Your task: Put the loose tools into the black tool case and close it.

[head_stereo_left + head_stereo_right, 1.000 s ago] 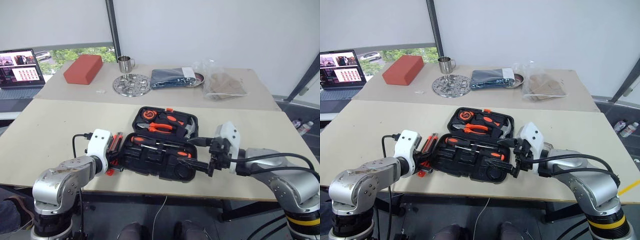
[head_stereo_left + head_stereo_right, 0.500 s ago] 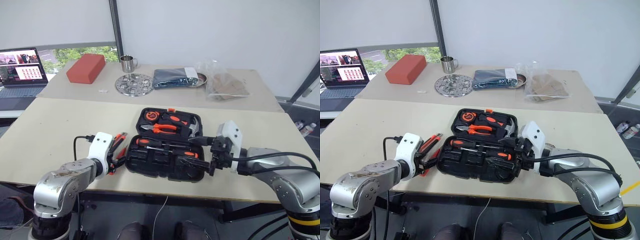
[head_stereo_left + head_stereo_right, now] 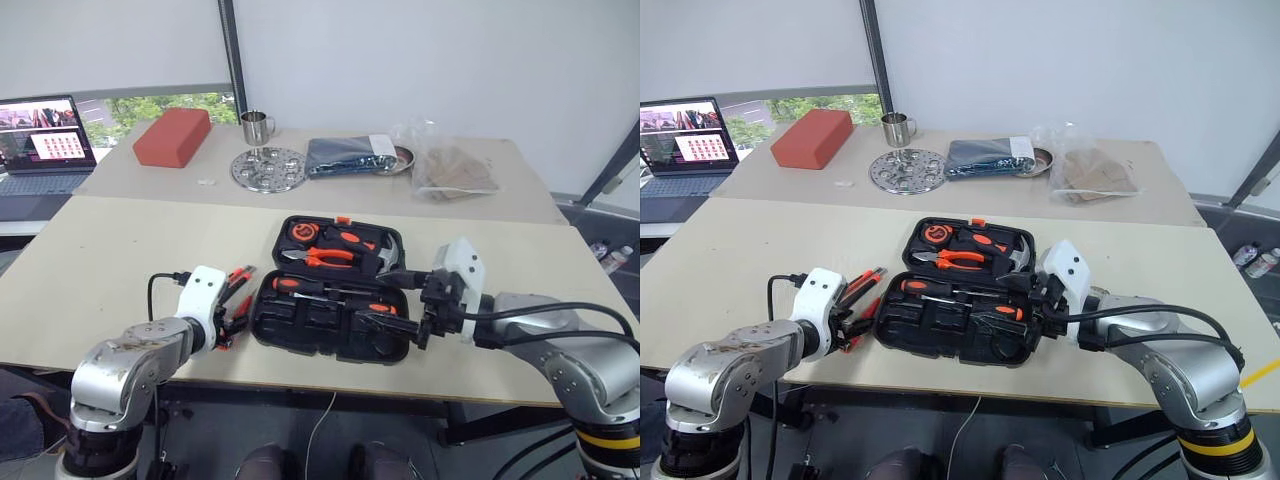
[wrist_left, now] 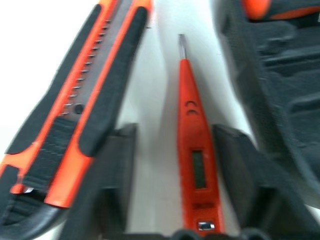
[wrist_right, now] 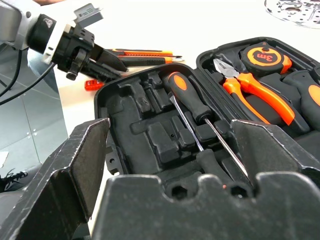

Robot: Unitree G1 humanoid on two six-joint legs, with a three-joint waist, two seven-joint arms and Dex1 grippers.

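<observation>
The black tool case point(image 3: 322, 346) lies open near the table's front edge. Two screwdrivers point(image 3: 320, 288) rest in its near half. Left of the case, on the table, lie the orange-black utility knife point(image 4: 80, 110) and the thin orange pen-like tool point(image 4: 192, 150). My left gripper point(image 4: 175, 131) is low over the table and open, one black finger on each side of the pen-like tool, with a gap on both sides. The knife lies just outside the gripper. My right gripper point(image 5: 172, 127) hovers wide open at the case's right front corner, holding nothing.
Pliers point(image 3: 325, 257), a tape measure point(image 3: 298, 232) and a hammer sit in the case's far half. On the far table are a red block point(image 3: 172, 137), a laptop point(image 3: 40, 135), a metal cup point(image 3: 256, 127), a round perforated plate point(image 3: 265, 167), a dark bundle point(image 3: 347, 156) and a plastic bag point(image 3: 450, 170).
The camera view shifted slightly. My left gripper went from shut to half open, and its fingers now stand closer together around the pen-like tool. The right arm has stayed put.
</observation>
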